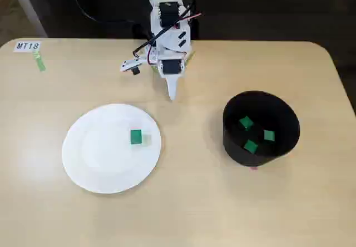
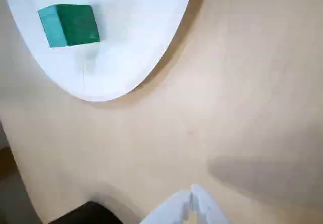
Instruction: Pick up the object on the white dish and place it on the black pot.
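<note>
A small green block (image 1: 136,137) lies on the white dish (image 1: 94,163), right of the dish's middle in the fixed view. In the wrist view the same block (image 2: 69,25) sits near the top left on the dish (image 2: 141,42). The black pot (image 1: 233,141) stands at the right of the table and holds three green blocks (image 1: 251,146). My gripper (image 1: 172,94) hangs folded back near the arm's base, well away from dish and pot, above bare table. Its white fingertips (image 2: 193,204) meet at the bottom edge of the wrist view, shut with nothing between them.
The arm's base (image 1: 169,30) stands at the table's far edge. A white label reading MT18 (image 1: 28,46) and a strip of green tape (image 1: 40,63) lie at the far left. Bare wooden table (image 1: 189,202) stretches between dish and pot.
</note>
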{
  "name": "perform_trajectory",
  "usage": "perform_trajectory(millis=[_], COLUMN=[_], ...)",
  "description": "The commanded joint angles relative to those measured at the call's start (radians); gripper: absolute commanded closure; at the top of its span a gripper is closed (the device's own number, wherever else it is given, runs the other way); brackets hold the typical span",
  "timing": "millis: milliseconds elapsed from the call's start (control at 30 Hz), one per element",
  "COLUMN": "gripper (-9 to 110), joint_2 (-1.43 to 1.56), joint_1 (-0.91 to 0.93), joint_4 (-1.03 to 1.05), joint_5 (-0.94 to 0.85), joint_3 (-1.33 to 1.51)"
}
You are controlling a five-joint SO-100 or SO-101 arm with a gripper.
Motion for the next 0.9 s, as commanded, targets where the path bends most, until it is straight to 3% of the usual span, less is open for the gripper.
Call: perform_trajectory(millis=[0,533,667,867], gripper=[101,101,102,102], joint_2=[0.110,0.110,0.002,-0.442], joint_1=[-0.005,-0.014,-0.017,0.052], joint_4=[-0.034,-0.023,-0.003,0.066], joint_5=[-0.017,-0.026,-0.052,-0.109], joint_3=[-0.049,-0.087,-0.311,-0.730])
